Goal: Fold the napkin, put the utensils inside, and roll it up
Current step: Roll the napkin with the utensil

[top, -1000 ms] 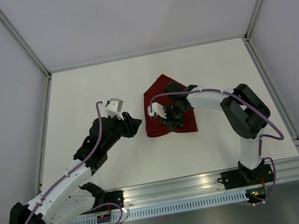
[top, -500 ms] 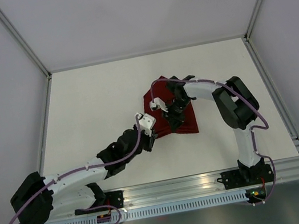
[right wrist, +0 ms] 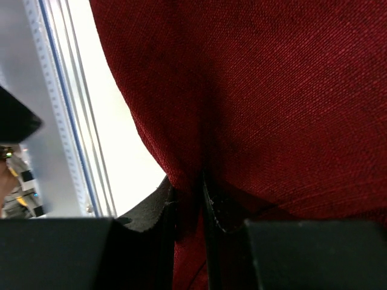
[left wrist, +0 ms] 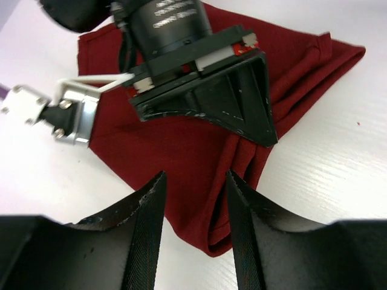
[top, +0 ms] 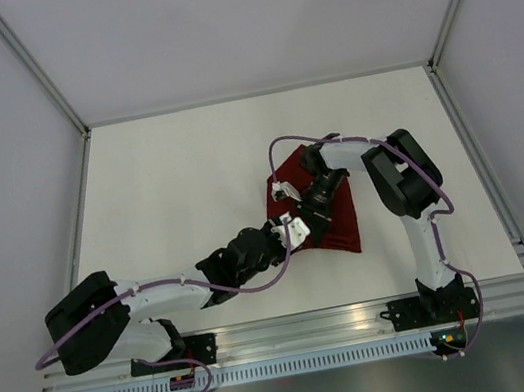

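Observation:
The dark red napkin [top: 343, 222] lies folded on the white table, right of centre. My right gripper [top: 308, 213] reaches down onto its left part. In the right wrist view that gripper [right wrist: 189, 184] is shut on a pinched fold of the napkin [right wrist: 290, 90]. My left gripper [top: 292, 234] lies low at the cloth's near left corner. In the left wrist view it [left wrist: 196, 175] is open, with its fingers on either side of the napkin's [left wrist: 181, 145] folded corner and not touching it. The right gripper's black body [left wrist: 205, 90] sits just beyond. The utensils are hidden.
An aluminium rail [top: 365, 320] runs along the near edge by the arm bases, and it also shows in the right wrist view [right wrist: 66, 121]. Grey walls and frame posts [top: 57, 100] close in the table on three sides.
My left arm has swung right and stretched out low to the napkin's near left corner. The right gripper has kept its hold and shifted the cloth slightly toward the near right.

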You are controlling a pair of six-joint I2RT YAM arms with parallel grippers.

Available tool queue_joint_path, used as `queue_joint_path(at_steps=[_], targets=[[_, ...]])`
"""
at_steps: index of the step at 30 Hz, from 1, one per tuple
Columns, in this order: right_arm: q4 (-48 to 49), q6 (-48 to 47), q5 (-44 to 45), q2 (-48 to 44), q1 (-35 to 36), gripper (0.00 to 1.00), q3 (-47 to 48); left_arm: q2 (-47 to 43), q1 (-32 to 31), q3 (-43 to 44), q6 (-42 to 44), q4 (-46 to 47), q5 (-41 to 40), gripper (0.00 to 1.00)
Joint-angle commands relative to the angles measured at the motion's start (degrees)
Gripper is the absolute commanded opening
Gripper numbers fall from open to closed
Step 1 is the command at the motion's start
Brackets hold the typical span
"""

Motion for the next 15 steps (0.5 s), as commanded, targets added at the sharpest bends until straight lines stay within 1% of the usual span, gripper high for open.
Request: queue_joint_path(at_steps=[1, 2, 10, 15], targets=[[3.84, -3.42, 12.92, 5.68, 0.20, 0.22, -3.14, 2.58, -1.13, 3.96, 7.52, 0.07, 4.69, 0.50], [3.93, -3.15, 13.01, 5.68, 0.11, 0.22, -3.05, 3.03, -1.57, 4.40, 7.87, -1.24, 5.22, 0.50], [4.99, -2.27, 13.54, 5.94, -0.07, 0.22, -3.23, 4.17, -3.94, 4.84, 12.09, -3.01, 7.60, 0.52], [5.52, -1.83, 13.80, 5.94, -0.33, 0.22, -3.49, 7.33, -5.00, 6.78, 16.04, -5.82, 7.95, 0.53]])
